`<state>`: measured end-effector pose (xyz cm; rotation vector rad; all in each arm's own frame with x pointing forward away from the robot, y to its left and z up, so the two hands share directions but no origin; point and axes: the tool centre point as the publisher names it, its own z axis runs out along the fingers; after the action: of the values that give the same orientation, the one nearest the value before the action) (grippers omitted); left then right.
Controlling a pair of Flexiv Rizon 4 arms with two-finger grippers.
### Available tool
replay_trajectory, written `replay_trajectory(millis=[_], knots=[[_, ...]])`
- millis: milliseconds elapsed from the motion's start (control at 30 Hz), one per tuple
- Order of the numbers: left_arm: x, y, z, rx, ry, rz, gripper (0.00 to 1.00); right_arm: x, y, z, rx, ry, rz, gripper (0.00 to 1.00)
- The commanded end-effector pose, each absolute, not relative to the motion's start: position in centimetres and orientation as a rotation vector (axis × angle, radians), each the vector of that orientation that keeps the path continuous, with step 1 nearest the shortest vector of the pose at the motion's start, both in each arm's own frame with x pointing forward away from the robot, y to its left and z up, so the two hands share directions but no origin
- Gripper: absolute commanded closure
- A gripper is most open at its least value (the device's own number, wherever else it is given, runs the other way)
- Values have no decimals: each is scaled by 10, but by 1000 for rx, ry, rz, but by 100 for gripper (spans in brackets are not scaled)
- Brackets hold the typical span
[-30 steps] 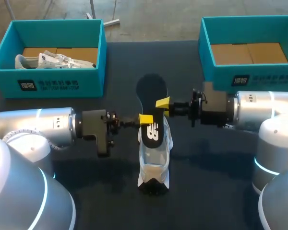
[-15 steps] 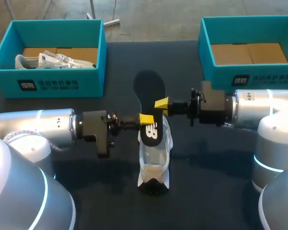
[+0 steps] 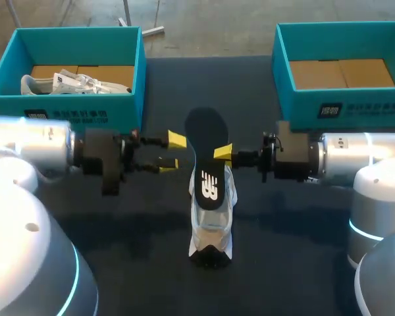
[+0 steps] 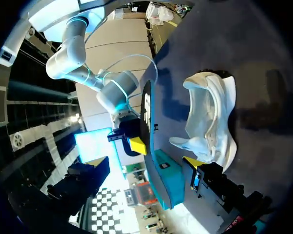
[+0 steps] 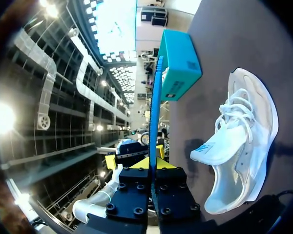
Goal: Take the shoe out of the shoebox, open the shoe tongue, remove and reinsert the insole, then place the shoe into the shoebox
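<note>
Centre frame: right gripper (image 3: 222, 153) clamps the dark insole (image 3: 207, 131), lengthwise top-to-bottom over the white shoe (image 3: 211, 227); left gripper (image 3: 172, 152) unclenched alongside.

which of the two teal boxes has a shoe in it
The left box; a white shoe lies inside, the right box shows only cardboard.

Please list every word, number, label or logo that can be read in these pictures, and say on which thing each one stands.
On the left shoebox: a white label, too small to read.
On the right shoebox: a white label, too small to read.
On the insole: a white logo, no legible words.
On the shoe tongue: a blue mark, too blurred to read.
No numbers or signs.
</note>
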<state>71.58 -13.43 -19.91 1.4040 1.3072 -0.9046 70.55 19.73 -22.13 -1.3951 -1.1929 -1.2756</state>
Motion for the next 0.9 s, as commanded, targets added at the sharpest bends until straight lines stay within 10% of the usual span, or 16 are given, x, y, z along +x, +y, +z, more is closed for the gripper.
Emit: replay_trajectory(millis=[33,900], knots=[[725,-119,-177,1698,1440,-735,0,706,201,-226,-1413,-1183,-1277,100],[767,-149,-100,2099,1702,-455,0,706,201,-226,-1413,-1183,-1277,100]])
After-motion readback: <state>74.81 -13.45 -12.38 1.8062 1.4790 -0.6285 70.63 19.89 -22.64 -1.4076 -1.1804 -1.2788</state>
